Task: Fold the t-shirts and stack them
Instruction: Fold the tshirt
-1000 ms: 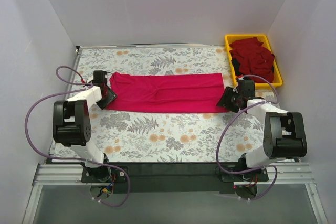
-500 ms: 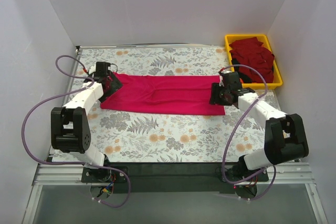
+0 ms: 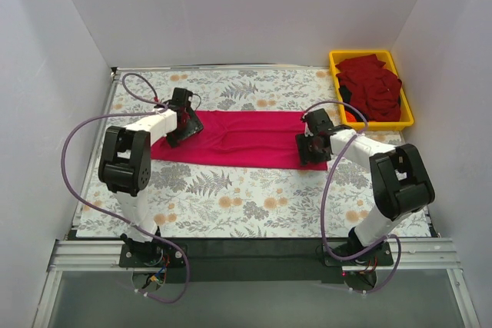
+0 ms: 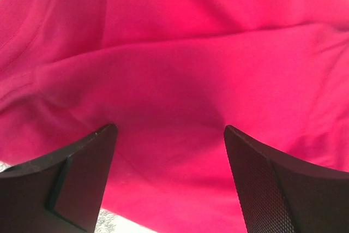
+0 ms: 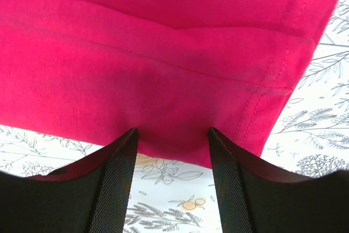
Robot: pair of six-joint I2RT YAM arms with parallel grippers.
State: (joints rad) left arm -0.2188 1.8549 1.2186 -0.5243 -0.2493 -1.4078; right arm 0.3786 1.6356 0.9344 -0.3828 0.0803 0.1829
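Note:
A bright magenta-pink t-shirt (image 3: 246, 137) lies folded into a long flat strip across the middle of the table. My left gripper (image 3: 184, 124) hovers over its left end, open; in the left wrist view (image 4: 170, 135) the pink cloth (image 4: 191, 53) fills the space between the spread fingers. My right gripper (image 3: 311, 145) is open at the strip's right end; in the right wrist view (image 5: 173, 135) its tips straddle the near hemmed edge of the shirt (image 5: 136, 36). Several darker crimson t-shirts (image 3: 373, 82) lie heaped at the back right.
The crimson shirts fill a yellow plastic bin (image 3: 361, 54) at the table's back right corner. A floral tablecloth (image 3: 231, 197) covers the table. White walls close in the left, back and right sides.
Both grippers have moved inward from just outside the shirt's ends to over its ends. The shirt strip has hardly shifted.

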